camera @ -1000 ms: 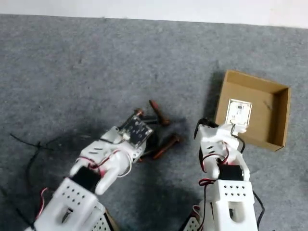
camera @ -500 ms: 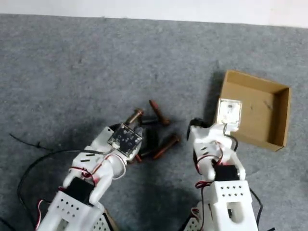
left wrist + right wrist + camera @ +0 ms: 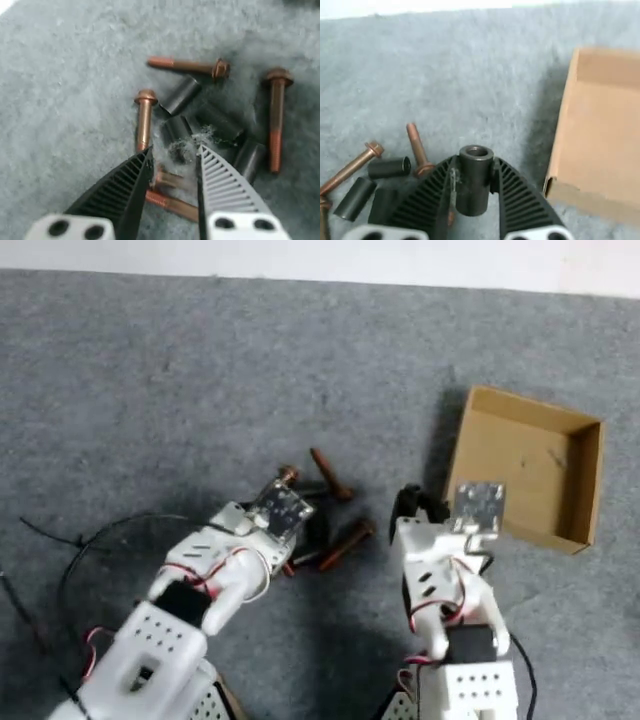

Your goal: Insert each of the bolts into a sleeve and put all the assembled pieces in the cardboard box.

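The right gripper (image 3: 472, 165) is clamped on a black cylindrical metal sleeve (image 3: 472, 186), upright with its bore up, near the brown cardboard box (image 3: 530, 455). The left gripper (image 3: 174, 148) hangs with its jaws apart over the copper-coloured flanged bolts (image 3: 144, 120). It should pinch one bolt near the head, leaving the shank free for the bore

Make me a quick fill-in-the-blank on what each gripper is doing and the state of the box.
1. The right gripper is shut on an upright black ____.
2. The left gripper hangs ____ over the loose bolts.
3. The visible floor of the cardboard box is ____.
Missing words: sleeve; open; empty.
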